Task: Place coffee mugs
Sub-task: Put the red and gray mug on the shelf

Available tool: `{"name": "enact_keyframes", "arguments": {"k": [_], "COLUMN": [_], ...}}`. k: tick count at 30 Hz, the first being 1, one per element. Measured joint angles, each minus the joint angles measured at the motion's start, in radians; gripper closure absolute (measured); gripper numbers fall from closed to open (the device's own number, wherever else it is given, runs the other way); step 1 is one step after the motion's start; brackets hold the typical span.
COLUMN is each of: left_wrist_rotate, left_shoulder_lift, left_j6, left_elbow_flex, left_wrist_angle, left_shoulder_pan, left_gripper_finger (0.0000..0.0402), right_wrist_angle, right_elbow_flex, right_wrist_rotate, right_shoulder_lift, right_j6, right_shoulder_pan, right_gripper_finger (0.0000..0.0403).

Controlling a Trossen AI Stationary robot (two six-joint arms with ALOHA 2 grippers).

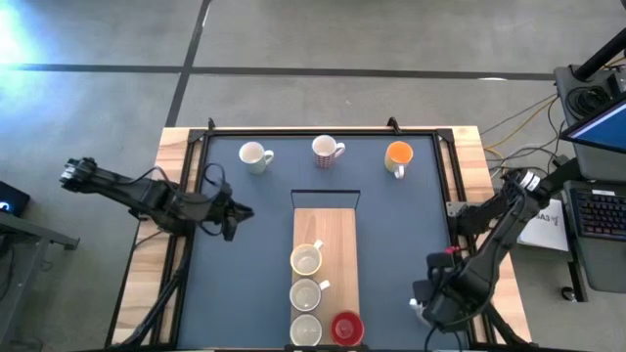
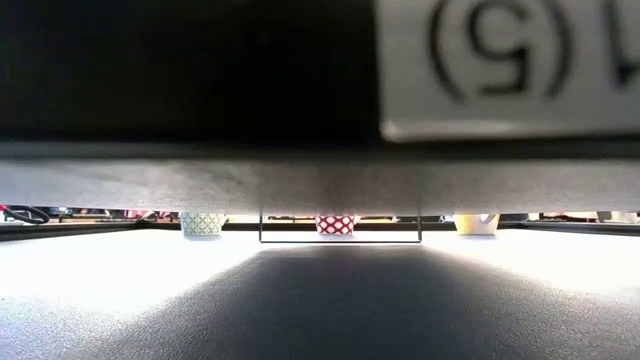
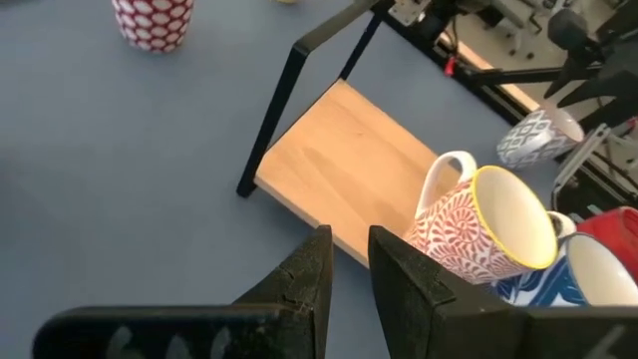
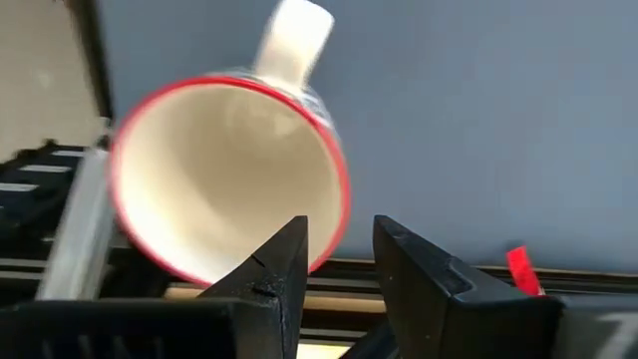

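Right wrist view puts the right gripper (image 4: 341, 229) directly over a red-rimmed mug (image 4: 214, 175) at the near right edge of the mat. Its fingers are only narrowly apart, and the gap is empty, so the mug is not yet held. To do this step well, I judge the mug should first be gripped, the fingers going down and closing on it. It should then be brought across low to the wooden board (image 1: 326, 227), where four mugs (image 1: 306, 260) already stand in the near half, one of them red (image 1: 346, 328). It should come down in a free spot without nudging them.

Over the mat's left side, the left gripper (image 1: 231, 217) waits, all but closed and empty. Three more mugs line the far edge: white (image 1: 254, 156), patterned (image 1: 328, 150) and orange (image 1: 397, 156).

The dark mat (image 1: 245, 284) covers a wood-edged table (image 1: 174, 147). Around it are a grey floor (image 1: 342, 39) with taped lines, cables and a keyboard (image 1: 597, 210).
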Motion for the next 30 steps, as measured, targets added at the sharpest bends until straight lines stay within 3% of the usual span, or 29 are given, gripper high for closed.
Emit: {"name": "enact_keyframes", "arguments": {"k": [9, 17, 25, 30], "left_wrist_rotate": [0.0, 0.0, 0.0, 0.0], "left_shoulder_lift": [0.099, 0.143, 0.137, 0.137], "left_j6": [-0.016, -0.015, -0.014, -0.013], "left_elbow_flex": [0.0, 0.0, 0.0, 0.0], "left_wrist_angle": [0.061, 0.068, 0.069, 0.069], "left_shoulder_pan": [0.0, 0.0, 0.0, 0.0], "left_gripper_finger": [0.035, 0.035, 0.035, 0.035], "right_wrist_angle": [0.042, 0.187, 0.271, 0.3], "right_elbow_flex": [-0.03, -0.071, -0.135, -0.145], "right_wrist_rotate": [0.036, 0.054, 0.05, 0.042], "right_shoulder_lift": [0.003, 0.003, 0.003, 0.003], "right_j6": [-0.111, -0.142, -0.032, 0.077], "right_shoulder_pan": [0.0, -0.001, -0.003, -0.003], "right_gripper_finger": [0.0298, 0.0318, 0.0342, 0.0385]}}
